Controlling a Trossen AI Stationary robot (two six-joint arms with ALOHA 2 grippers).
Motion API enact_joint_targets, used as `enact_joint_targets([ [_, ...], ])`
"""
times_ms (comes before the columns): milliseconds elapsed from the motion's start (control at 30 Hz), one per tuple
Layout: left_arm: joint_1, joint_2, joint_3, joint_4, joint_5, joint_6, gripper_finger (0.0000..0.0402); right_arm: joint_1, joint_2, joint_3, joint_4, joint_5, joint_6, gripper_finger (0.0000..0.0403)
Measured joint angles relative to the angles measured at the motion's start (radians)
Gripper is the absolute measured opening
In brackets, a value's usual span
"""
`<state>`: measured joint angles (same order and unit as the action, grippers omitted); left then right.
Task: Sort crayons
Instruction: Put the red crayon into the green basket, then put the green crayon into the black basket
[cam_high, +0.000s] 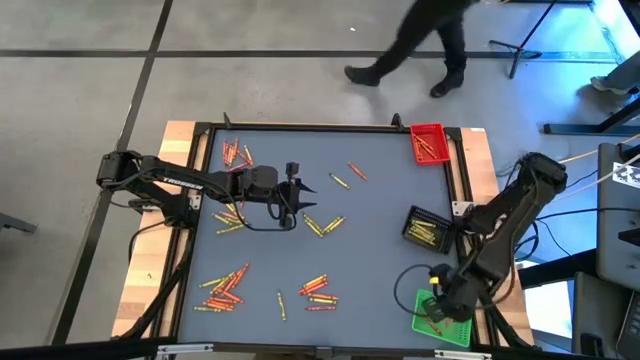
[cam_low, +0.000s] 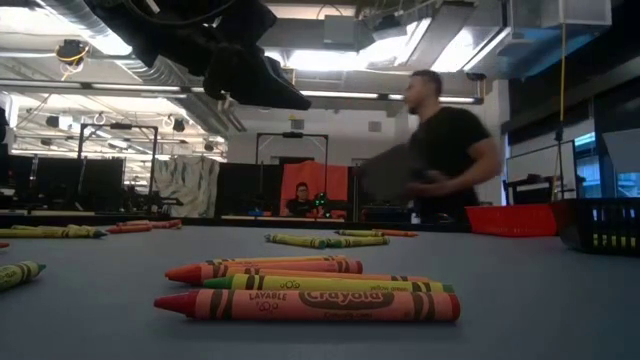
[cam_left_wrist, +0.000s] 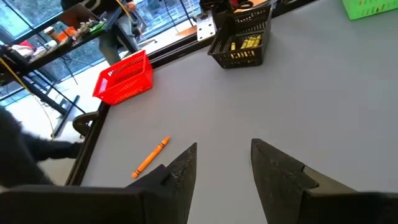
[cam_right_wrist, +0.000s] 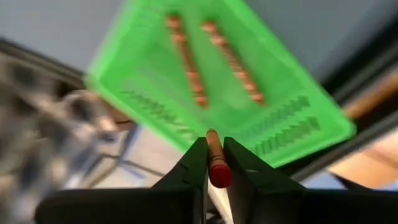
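Note:
Many crayons lie in loose groups on the grey table: far left, near left, near middle and centre. My right gripper hangs over the green tray at the near right, shut on one orange-red crayon. Two similar crayons lie on the tray's floor. My left gripper stands open over the table's middle with nothing between its fingers. An orange crayon lies on the table just beside it. My right gripper pinches the orange-red crayon between its two fingers. The crayon lies along the fingers, its far end sticking out past the fingertips toward the tray. The fingers slant steeply down from above. The crayon is lifted clear above the green tray.
A red tray stands at the far right corner and a black tray with yellow crayons at the right edge. A raised frame runs round the table. A person walks beyond the far edge.

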<state>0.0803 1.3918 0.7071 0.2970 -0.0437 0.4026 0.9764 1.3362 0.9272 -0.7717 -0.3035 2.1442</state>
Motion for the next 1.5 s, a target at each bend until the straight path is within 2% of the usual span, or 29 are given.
enact_joint_targets([
  [233, 0.0, 0.0, -0.001, -0.012, 0.0, -0.008, 0.0135, -0.04, 0.004, 0.0, -0.015, -0.031, -0.069, 0.0124],
  [367, 0.0, 0.0, -0.001, -0.013, 0.0, -0.008, 0.0135, -0.128, -0.05, 0.001, -0.038, 0.009, -0.23, 0.0164],
  [467, 0.0, 0.0, -0.001, -0.02, 0.0, -0.008, 0.0135, -0.226, -0.081, 0.0, -0.087, 0.135, -0.432, 0.0179],
  [700, 0.0, 0.004, -0.001, -0.024, 0.0, -0.009, 0.0135, -0.451, -0.091, 0.001, -0.072, 0.521, -1.085, 0.0177],
  [867, 0.0, 0.021, -0.001, -0.018, 0.0, -0.034, 0.0135, -0.583, -0.054, 0.001, -0.004, 0.762, -1.426, 0.0166],
  [967, 0.0, 0.022, -0.001, -0.023, 0.0, -0.034, 0.0135, -0.678, -0.015, 0.001, 0.046, 0.848, -1.579, 0.0162],
  [1167, 0.002, 0.022, -0.001, -0.029, 0.003, -0.03, 0.0135, -0.893, 0.103, 0.001, 0.253, 0.831, -1.817, 0.0161],
  [1300, 0.02, 0.022, -0.001, -0.037, 0.01, -0.029, 0.0135, -1.014, 0.194, 0.001, 0.408, 0.748, -1.945, 0.0161],
  [1500, 0.045, 0.022, -0.001, -0.076, 0.091, -0.034, 0.0135, -1.157, 0.323, 0.001, 0.576, 0.584, -1.99, 0.0161],
])
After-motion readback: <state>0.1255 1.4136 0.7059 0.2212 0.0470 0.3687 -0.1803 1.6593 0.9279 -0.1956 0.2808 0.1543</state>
